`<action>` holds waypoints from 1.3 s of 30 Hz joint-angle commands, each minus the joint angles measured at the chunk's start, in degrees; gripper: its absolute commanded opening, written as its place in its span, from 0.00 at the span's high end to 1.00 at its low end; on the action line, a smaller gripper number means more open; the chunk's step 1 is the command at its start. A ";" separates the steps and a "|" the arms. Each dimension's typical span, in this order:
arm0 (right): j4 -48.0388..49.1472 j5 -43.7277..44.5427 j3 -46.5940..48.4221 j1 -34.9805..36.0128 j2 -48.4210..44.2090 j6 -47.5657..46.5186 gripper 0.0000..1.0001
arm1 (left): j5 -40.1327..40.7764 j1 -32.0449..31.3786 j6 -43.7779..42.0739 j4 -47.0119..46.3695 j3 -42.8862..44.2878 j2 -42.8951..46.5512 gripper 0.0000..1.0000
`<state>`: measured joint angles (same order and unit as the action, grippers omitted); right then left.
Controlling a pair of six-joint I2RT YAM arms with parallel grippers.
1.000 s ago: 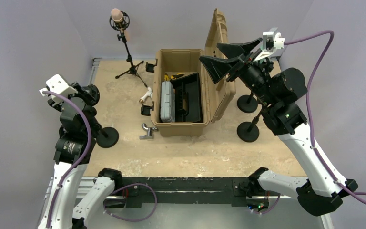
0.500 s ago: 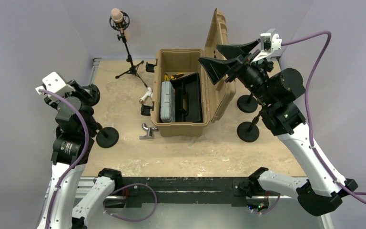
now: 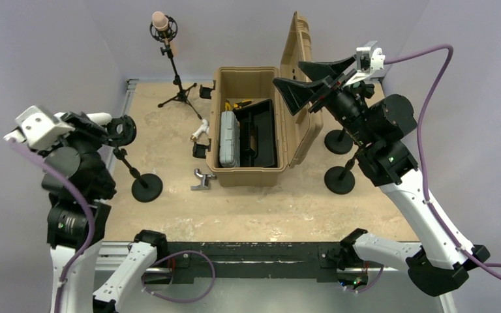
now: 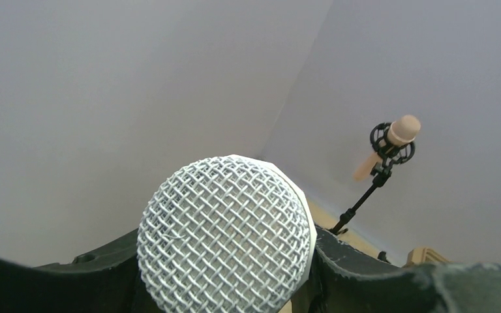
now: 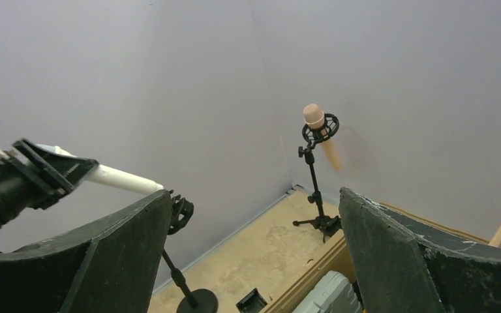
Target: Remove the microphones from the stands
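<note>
A white microphone (image 3: 96,119) with a mesh head (image 4: 225,235) is gripped by my left gripper (image 3: 83,125) at the far left, held level above the table. Its tail end (image 5: 124,180) points at the black clip (image 3: 122,129) of a round-based stand (image 3: 146,188) and lies just outside the clip. In the left wrist view the mesh head fills the gap between the black fingers (image 4: 372,274). My right gripper (image 3: 308,81) is open and empty, raised high over the toolbox, and shows in its own wrist view (image 5: 254,195).
An open tan toolbox (image 3: 225,171) stands mid-table with a grey case inside. A pink microphone (image 3: 160,21) sits on a tripod stand at the back left. Two more round-based stands (image 3: 339,180) stand right of the box. Small black and white parts (image 3: 200,150) lie left of it.
My left arm has swung left and back, drawing the white microphone out of the stand's clip. The right arm has barely moved.
</note>
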<state>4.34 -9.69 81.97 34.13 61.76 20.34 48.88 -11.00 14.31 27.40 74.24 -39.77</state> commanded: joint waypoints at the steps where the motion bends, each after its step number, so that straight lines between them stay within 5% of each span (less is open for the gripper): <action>1: 1.98 1.26 -0.69 0.24 -1.29 -0.94 0.01 | -0.71 0.37 0.08 0.91 5.50 3.04 1.00; 5: 2.34 1.18 -1.08 0.19 -1.20 -0.99 0.01 | -9.10 0.37 -1.59 1.78 10.20 2.87 1.00; 12: 2.34 0.61 -1.26 0.20 -1.40 -0.49 0.01 | -28.35 0.37 1.68 22.46 27.85 -10.89 1.00; 19: 1.82 1.77 -1.47 0.18 -2.73 -0.68 0.01 | -40.34 0.29 0.04 33.68 31.15 -23.04 1.00; 30: 2.18 1.26 -2.08 0.23 -2.39 -0.68 0.01 | -38.28 -0.87 1.43 38.24 21.30 -35.37 1.00; 39: 2.35 1.26 -2.44 0.21 -1.99 -0.65 0.01 | -25.63 -4.16 7.15 37.71 13.93 -44.54 1.00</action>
<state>4.43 -8.67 79.68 34.13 59.68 20.29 15.49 -14.94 17.32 65.80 89.58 -82.13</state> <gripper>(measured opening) 0.984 0.489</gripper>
